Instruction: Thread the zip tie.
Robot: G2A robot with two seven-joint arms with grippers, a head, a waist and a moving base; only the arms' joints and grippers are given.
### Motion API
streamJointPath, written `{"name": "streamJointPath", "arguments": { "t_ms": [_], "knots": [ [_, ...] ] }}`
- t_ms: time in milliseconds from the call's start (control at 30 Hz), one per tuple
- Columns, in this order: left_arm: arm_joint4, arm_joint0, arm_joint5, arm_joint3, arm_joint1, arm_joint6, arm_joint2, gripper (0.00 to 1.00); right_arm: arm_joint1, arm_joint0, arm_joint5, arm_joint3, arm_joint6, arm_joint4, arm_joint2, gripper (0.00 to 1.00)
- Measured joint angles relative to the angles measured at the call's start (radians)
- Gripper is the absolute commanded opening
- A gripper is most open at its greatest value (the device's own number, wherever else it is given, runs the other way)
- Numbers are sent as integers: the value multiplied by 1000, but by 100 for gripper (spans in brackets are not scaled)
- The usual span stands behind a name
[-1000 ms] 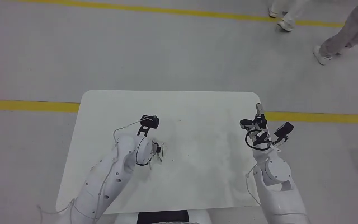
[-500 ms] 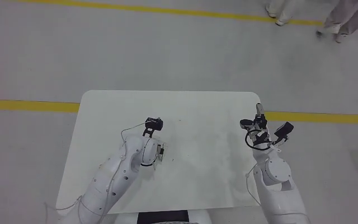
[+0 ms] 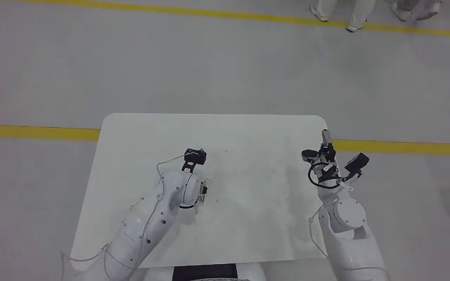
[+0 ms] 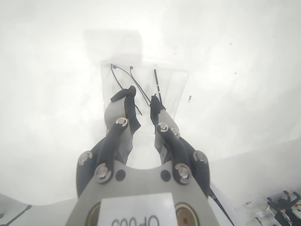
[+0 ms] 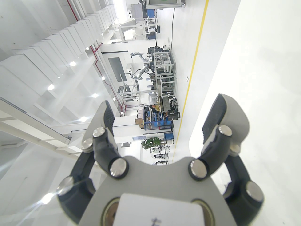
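Three black zip ties [image 4: 138, 83] lie side by side inside a clear plastic bag [image 4: 175, 81]. The bag rests flat on the white counter [image 3: 267, 140], left of its middle and toward the near edge. The left arm [image 3: 158, 214] stretches over the counter from the near left corner, and the left jaws hang just above the bag. They are slightly parted, with a narrow gap between the black tips, and nothing is clamped in them. The middle tie slants across that gap. Whether either tip touches a tie or the bag I cannot tell. The right arm [image 3: 344, 218] stands at the counter's right edge, well apart from the bag. The right jaws are spread wide and hold nothing, pointing away from the robot along that edge. A yellow floor line [image 3: 42, 132] runs across the grey floor on both sides of the counter.
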Motion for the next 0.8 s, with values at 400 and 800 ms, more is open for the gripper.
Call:
{"name": "streamJointPath", "arguments": {
  "t_ms": [400, 800],
  "knots": [
    [-2, -18, 0, 59, -28, 8, -20, 18, 0, 0, 0, 0, 0, 0, 0, 100],
    [-5, -44, 0, 118, -50, 23, -32, 18, 0, 0, 0, 0, 0, 0, 0, 100]
  ]
}}
